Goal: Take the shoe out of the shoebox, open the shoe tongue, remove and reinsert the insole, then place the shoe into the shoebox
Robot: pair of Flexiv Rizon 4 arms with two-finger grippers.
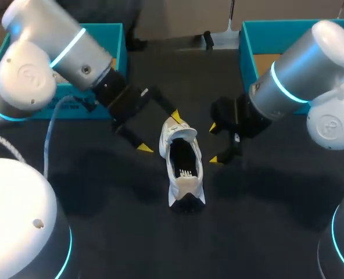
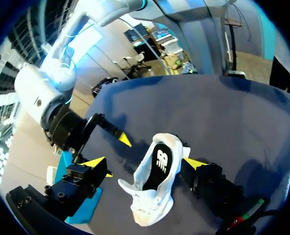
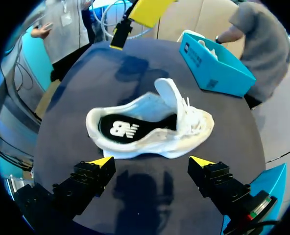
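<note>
Head view: the white shoe (image 1: 182, 163) lies on the dark table (image 1: 102, 197), outside the left shoebox (image 1: 111, 35) and the right shoebox (image 1: 247, 40) behind it. The left gripper (image 1: 160, 132) is spread wide above the shoe's far end, both tips clear of it. The right gripper (image 1: 213, 143) gapes just beside the shoe. Left wrist view: the shoe (image 2: 157, 169) sits between the left gripper's (image 2: 144, 162) parted fingers. Right wrist view: the shoe (image 3: 150, 128), tongue (image 3: 168, 93) raised and black insole (image 3: 120, 128) inside, lies just ahead of the wide right gripper (image 3: 151, 161).
</note>
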